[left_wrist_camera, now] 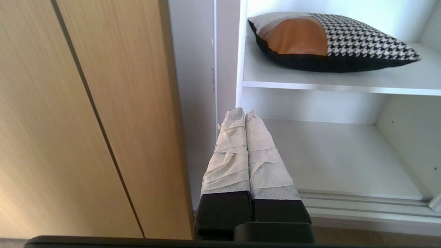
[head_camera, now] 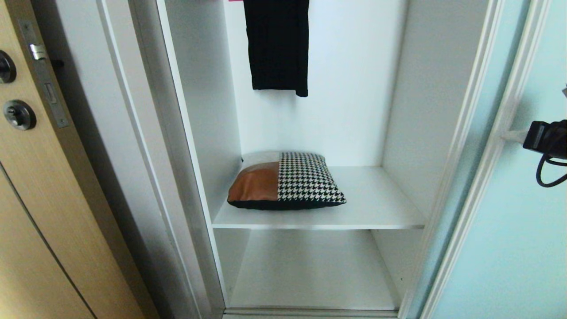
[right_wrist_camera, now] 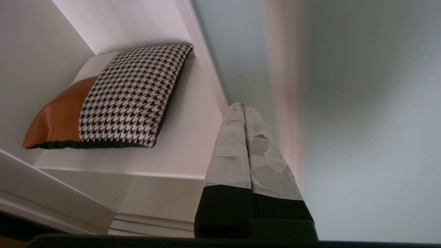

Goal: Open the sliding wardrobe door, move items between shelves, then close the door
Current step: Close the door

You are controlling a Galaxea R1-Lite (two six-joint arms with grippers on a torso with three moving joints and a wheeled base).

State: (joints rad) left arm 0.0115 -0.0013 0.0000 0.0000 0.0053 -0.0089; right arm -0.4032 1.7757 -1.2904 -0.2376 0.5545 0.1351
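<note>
The sliding wardrobe door (head_camera: pixel 522 230), frosted pale blue glass in a slim white frame, stands slid to the right and the white interior is exposed. A patchwork pillow (head_camera: pixel 285 180) of tan, houndstooth and dark fabric lies on the upper shelf (head_camera: pixel 381 206); the lower shelf (head_camera: pixel 310 270) below it is bare. My right gripper (right_wrist_camera: pixel 243 106) is shut and empty, its taped fingertips close to the door's frame, right of the pillow (right_wrist_camera: pixel 117 100). The right arm (head_camera: pixel 547 135) shows at the right edge. My left gripper (left_wrist_camera: pixel 244 113) is shut, empty and raised, before the wardrobe's left post.
A black garment (head_camera: pixel 279 44) hangs above the pillow at the top of the wardrobe. A light wooden door (head_camera: pixel 26 212) with dark round knobs (head_camera: pixel 19 114) stands on the left. The door track (left_wrist_camera: pixel 361 203) runs along the wardrobe's floor edge.
</note>
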